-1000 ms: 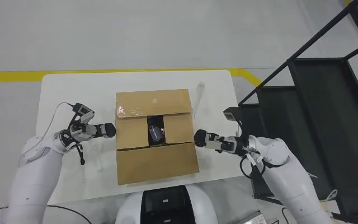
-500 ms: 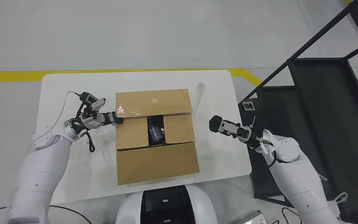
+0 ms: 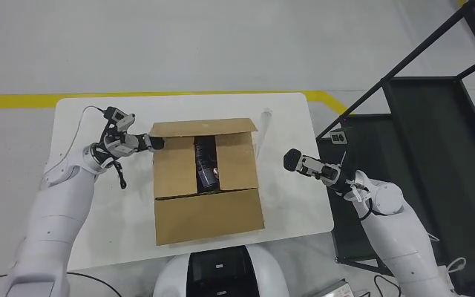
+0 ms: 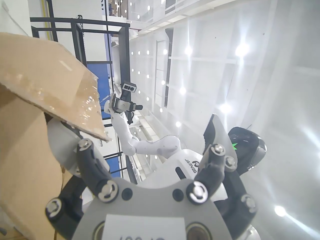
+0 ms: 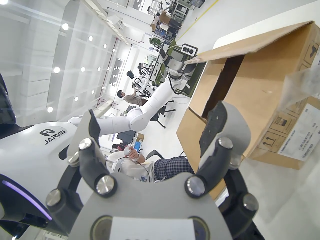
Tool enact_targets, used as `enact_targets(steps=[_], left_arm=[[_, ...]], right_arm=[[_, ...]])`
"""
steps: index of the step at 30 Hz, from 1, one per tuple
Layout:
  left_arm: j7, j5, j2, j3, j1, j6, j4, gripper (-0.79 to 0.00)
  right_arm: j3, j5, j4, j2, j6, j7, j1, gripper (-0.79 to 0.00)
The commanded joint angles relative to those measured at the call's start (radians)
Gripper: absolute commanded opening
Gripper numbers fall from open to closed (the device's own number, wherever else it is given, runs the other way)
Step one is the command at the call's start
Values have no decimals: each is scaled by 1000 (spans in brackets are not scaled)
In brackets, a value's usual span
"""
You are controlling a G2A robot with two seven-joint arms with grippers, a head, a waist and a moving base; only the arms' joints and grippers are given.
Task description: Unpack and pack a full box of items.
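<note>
Box of brown cardboard [image 3: 208, 215], far flap [image 3: 204, 128] lifted, dark canister [image 3: 205, 167] inside. Left gripper [image 3: 152, 142] at box's far-left corner, fingers [image 4: 217, 132] apart, one beneath flap. Right gripper [image 3: 292, 159] right of box, fingers apart.

The top camera looked straight down from overhead, taking in the whole table [image 3: 82, 119] from well off. Both wrist cameras looked sideways across it, near the cardboard box [image 5: 262, 96], sharing its lifted flap [image 4: 50, 76].
</note>
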Motion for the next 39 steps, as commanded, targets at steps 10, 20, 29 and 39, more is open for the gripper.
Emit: enact_targets(steps=[10,20,29,39], left_arm=[[103,-31,-53,82,-164,-16,131,0],[211,-57,-116,154,-319,8,348,0],[304,-34,-172,205,-401,-10,526,0],[467,117,-200,257,-446,-11,643,0]], right_arm=[[0,0,0,0,0,0,0,0],[0,0,0,0,0,0,0,0],[0,0,0,0,0,0,0,0],[0,0,0,0,0,0,0,0]])
